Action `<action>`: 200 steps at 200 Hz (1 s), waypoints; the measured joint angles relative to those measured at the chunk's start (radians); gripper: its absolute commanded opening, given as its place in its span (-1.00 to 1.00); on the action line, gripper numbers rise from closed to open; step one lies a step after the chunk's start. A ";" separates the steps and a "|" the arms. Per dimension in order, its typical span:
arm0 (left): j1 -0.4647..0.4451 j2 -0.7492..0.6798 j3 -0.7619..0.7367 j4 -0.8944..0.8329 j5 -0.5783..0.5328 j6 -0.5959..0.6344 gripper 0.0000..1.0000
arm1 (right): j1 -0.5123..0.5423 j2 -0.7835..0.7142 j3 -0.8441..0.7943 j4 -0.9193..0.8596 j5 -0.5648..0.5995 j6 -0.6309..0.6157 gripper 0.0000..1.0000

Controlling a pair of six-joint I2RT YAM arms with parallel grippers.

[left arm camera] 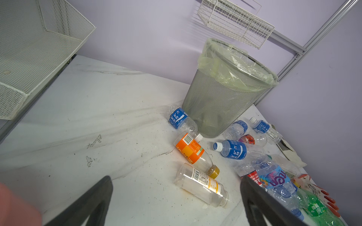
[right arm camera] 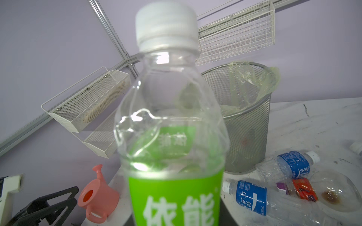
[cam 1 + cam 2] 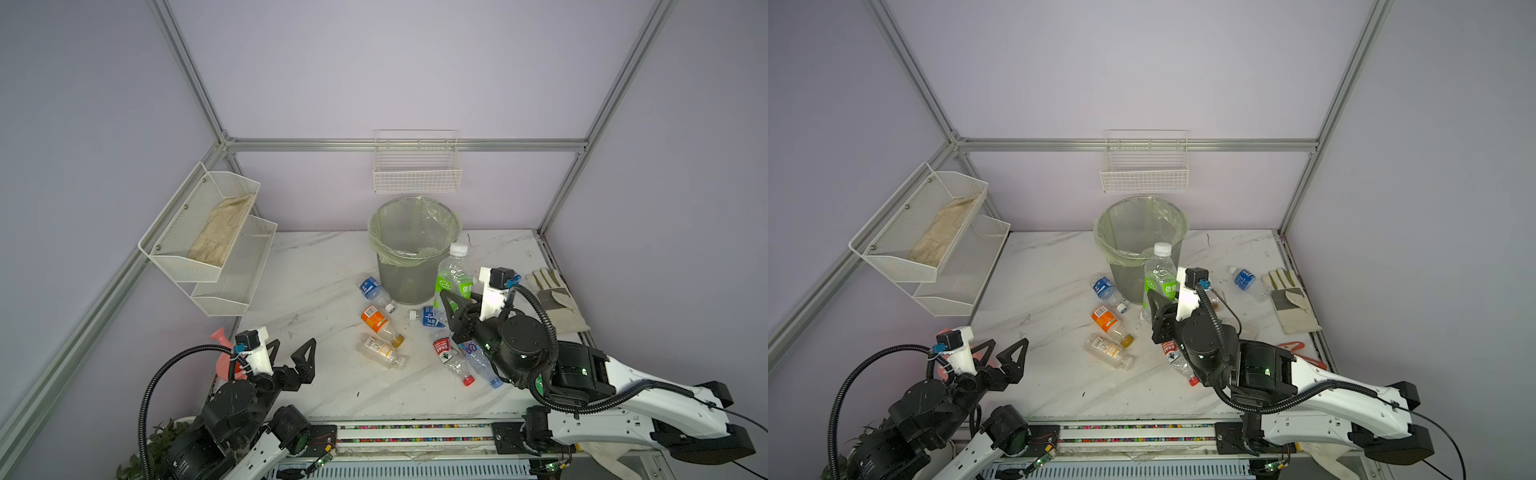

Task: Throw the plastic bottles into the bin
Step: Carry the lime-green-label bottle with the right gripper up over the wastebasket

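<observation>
**Green-labelled bottle held upright beside the bin**

The green-labelled bottle [image 3: 453,276] stands upright at centre-right in both top views. Its long axis is vertical and its white cap points up. The right end effector [image 3: 457,301] pinches it low on the body, at the label. In the picture the bottle overlaps the bin's [image 3: 401,282] right wall.

The bin stands on the desk [image 3: 324,257] at the middle of the frame, with a pale green liner [image 3: 384,249] folded over its rim. What lies at its bottom cannot be made out.

Below the bin, more bottles lie on their sides:
- A blue-labelled bottle [image 3: 371,289] lies at the bin's foot, cap toward the lower right.
- An orange-labelled bottle [image 3: 379,323] has its yellow cap toward the lower right.
- A pale-labelled bottle [image 3: 380,351] lies on a similar slant.
- A red-labelled bottle [image 3: 449,356] is partly hidden by the right arm, red cap toward the lower right.

At the lower left, the left end effector [image 3: 293,347] hovers over bare desk with its fingers spread wide, holding nothing.

At the left of the frame, the two-tier mesh rack [image 3: 174,249] holds a flat tan cloth-like piece in its upper tier.
</observation>
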 measured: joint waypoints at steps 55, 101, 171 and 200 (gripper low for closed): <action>0.000 0.008 0.000 0.000 0.004 0.000 1.00 | 0.000 0.000 0.002 0.003 0.048 -0.017 -1.00; 0.000 0.009 0.000 0.000 0.005 0.000 0.99 | 0.000 0.070 0.092 0.006 0.077 -0.080 -1.00; 0.000 0.009 0.000 0.000 0.007 0.000 1.00 | -0.330 0.368 0.424 -0.019 -0.143 -0.204 -0.90; 0.000 0.010 0.000 0.000 0.007 0.000 1.00 | -0.467 0.575 0.646 -0.080 -0.286 -0.229 0.04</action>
